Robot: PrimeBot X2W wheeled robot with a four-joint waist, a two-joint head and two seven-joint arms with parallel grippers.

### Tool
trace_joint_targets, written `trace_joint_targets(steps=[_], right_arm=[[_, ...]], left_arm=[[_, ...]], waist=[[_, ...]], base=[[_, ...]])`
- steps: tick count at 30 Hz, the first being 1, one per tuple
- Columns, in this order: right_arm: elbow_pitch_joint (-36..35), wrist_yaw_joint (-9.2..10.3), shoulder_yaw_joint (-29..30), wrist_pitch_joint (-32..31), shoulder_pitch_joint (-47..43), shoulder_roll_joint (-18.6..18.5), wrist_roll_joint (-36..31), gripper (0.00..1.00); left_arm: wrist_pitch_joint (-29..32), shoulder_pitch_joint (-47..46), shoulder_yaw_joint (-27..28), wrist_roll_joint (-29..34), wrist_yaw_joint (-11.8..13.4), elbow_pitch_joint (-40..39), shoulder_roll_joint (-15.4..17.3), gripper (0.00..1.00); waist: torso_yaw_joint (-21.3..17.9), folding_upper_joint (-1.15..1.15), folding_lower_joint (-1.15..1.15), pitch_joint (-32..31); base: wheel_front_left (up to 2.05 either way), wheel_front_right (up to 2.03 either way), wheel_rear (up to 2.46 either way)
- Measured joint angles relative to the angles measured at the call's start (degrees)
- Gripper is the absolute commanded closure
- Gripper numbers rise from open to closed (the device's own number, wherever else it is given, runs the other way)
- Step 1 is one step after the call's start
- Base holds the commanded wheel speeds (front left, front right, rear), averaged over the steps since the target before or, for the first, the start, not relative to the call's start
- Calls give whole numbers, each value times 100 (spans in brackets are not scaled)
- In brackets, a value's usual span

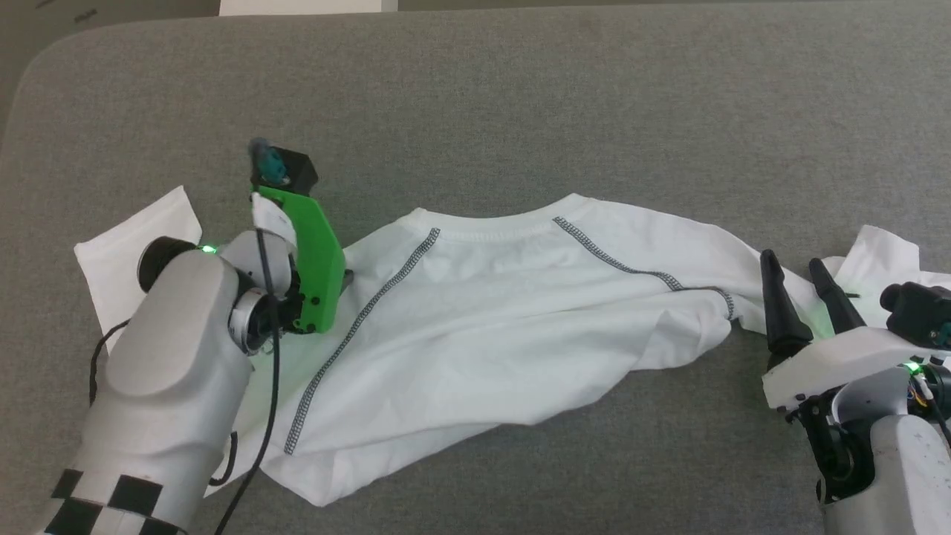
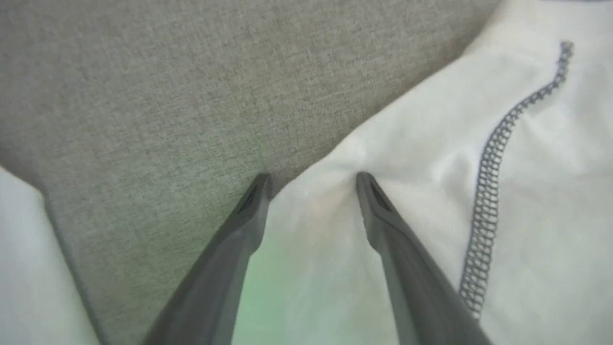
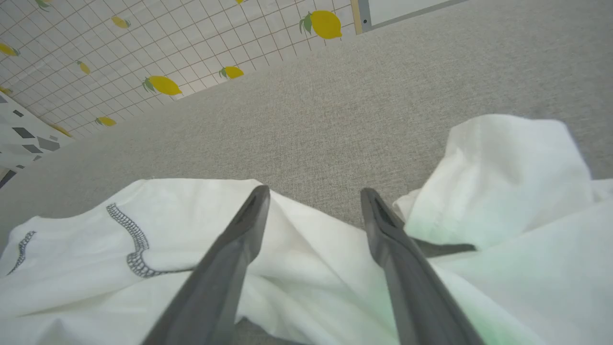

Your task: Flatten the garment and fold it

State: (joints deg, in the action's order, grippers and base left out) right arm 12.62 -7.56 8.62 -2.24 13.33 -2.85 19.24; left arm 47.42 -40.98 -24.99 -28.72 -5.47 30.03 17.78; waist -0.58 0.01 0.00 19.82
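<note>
The garment [image 1: 505,319], a white T-shirt with dark zigzag shoulder seams, lies crumpled on the grey surface with its collar toward the far side. My left arm's wrist with its green bracket [image 1: 316,260] points down at the shirt's left shoulder. In the left wrist view my left gripper [image 2: 312,178] is open and straddles the cloth's edge [image 2: 550,191], one fingertip on bare grey surface and the other on the fabric. My right gripper [image 1: 791,260] is open over the bunched right sleeve. In the right wrist view the right gripper [image 3: 313,190] spans a fold of the shirt [image 3: 72,268] without closing on it.
The grey padded surface [image 1: 520,111] runs wide beyond the shirt and has a rounded corner at the far left. A lemon-patterned tiled floor [image 3: 163,85] lies past its edge. A black cable hangs along my left forearm [image 1: 267,416].
</note>
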Motion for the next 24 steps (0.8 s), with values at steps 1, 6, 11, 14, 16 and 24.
trace_joint_targets(steps=[1, 6, 11, 14, 16, 24], right_arm=[[0, 0, 3, 7, 2, -1, 0, 0], [-5, 0, 66, 24, 23, 0, -20, 0], [-247, 0, 70, -163, 181, 0, -191, 0], [-469, 0, -121, -947, 457, -10, -602, 0], [-593, 0, -234, -1795, 671, -44, -836, 0], [-687, 0, -1485, -4948, 1391, -1212, -1311, 0]], left_arm=[[85, 0, 32, -135, -1, -4, -8, 100], [11, 160, 196, -401, 10, -183, -65, 100], [-979, 643, 676, -625, 298, -627, -257, 100], [-1570, 988, 915, -689, 475, -1057, -354, 100], [-1836, 1210, 1012, -734, 575, -1432, -411, 100], [-2056, 1755, 1020, -765, 786, -2419, -520, 100]], waist=[[5, 0, 0, 6], [86, 0, 0, 3], [161, -1, 0, -45], [158, 0, 0, -54], [184, 0, 0, -46], [396, 0, 0, 46]], base=[[0, 0, 0], [0, 0, 0], [0, 0, 0], [0, 0, 0], [0, 0, 0], [0, 0, 0]])
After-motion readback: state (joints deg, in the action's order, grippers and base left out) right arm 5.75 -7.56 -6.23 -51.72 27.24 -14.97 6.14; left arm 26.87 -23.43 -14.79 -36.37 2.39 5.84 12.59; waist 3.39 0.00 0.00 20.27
